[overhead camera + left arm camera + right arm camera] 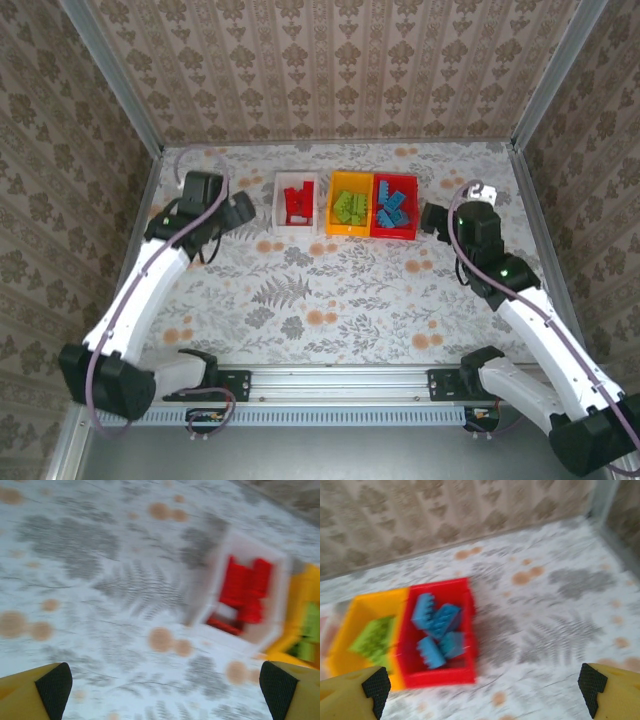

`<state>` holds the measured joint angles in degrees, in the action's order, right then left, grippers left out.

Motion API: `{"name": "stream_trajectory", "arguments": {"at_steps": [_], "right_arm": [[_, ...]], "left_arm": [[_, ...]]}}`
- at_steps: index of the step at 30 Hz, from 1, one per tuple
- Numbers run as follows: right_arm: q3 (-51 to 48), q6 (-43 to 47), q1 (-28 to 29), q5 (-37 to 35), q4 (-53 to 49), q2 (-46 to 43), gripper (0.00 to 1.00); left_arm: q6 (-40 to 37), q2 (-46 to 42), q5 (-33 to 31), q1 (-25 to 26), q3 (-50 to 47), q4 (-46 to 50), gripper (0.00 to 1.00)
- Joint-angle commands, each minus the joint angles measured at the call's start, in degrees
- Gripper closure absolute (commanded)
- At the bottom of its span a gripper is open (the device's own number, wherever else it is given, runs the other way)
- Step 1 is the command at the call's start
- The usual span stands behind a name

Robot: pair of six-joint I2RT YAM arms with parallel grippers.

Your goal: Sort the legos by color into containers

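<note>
3 bins sit in a row at the far side of the table (330, 290), long axes all running near-to-far. White bin (295, 229) is on the left, then a gap, then orange-yellow bin (348, 231) and red bin (395, 236) side by side, walls touching. Red legos (296, 203) lie in the white bin, green legos (350, 207) in the orange-yellow, blue legos (395, 210) in the red. Bricks are piled at mixed angles, too blurred to call stud direction. Left arm (140, 290) rises from its base at the near-left corner, bent at the elbow, wrist turned right. Left gripper (245, 208) points at the white bin from its left, near but apart. Left wrist view: its fingers (52, 685) are spread wide over bare table, holding nothing, so released. Right arm (530, 310) mirrors it from the near-right. Right gripper (432, 218) points left at the red bin, just beside its right wall, not touching. Right wrist view: fingers (592, 685) spread wide, empty, also released. Both wrist views are blurred.
</note>
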<state>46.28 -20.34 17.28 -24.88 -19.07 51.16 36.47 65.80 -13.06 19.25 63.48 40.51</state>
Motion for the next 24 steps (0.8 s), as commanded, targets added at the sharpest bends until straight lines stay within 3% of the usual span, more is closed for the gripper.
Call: {"name": "stream_trajectory", "arguments": {"at_steps": [1, 4, 7, 10, 12, 18, 21, 23, 24], "right_arm": [[-8.7, 11.8, -1.1, -9.9, 9.5, 1.5, 0.0], [-12.2, 12.0, -4.4, -6.6, 13.8, 5.0, 0.0], [-16.1, 13.6, -6.6, -2.4, 23.0, 9.8, 0.0], [-22.3, 16.2, -7.7, 0.4, 41.7, 15.6, 0.0], [-23.0, 15.7, -9.5, 3.3, 49.3, 20.8, 0.0], [-17.6, 16.9, -13.9, 9.8, 57.0, 34.2, 0.0], [-18.6, 16.2, -15.4, 12.2, 58.9, 34.3, 0.0], [-23.3, 16.0, -15.7, 13.1, 67.2, 34.3, 0.0], [-27.2, 15.8, -16.0, 13.1, 77.0, 36.6, 0.0]], "left_arm": [[-13.1, -6.7, -14.5, -1.1, -12.5, -9.0, 0.0], [-22.4, -11.9, -19.9, -2.3, -24.1, -20.1, 0.0], [-29.2, -10.6, -15.6, -5.3, -30.7, -29.8, 0.0], [-31.8, -5.9, -12.4, -8.1, -36.1, -42.5, 0.0], [-31.4, -0.7, -9.5, -10.6, -37.2, -50.0, 0.0], [-35.4, 15.0, -1.6, -14.4, -33.2, -66.7, 0.0], [-37.8, 20.4, 1.6, -16.1, -31.1, -71.9, 0.0], [-36.8, 20.6, 5.9, -18.1, -31.9, -72.8, 0.0], [-37.3, 20.2, 6.4, -18.0, -34.1, -77.0, 0.0]]}}
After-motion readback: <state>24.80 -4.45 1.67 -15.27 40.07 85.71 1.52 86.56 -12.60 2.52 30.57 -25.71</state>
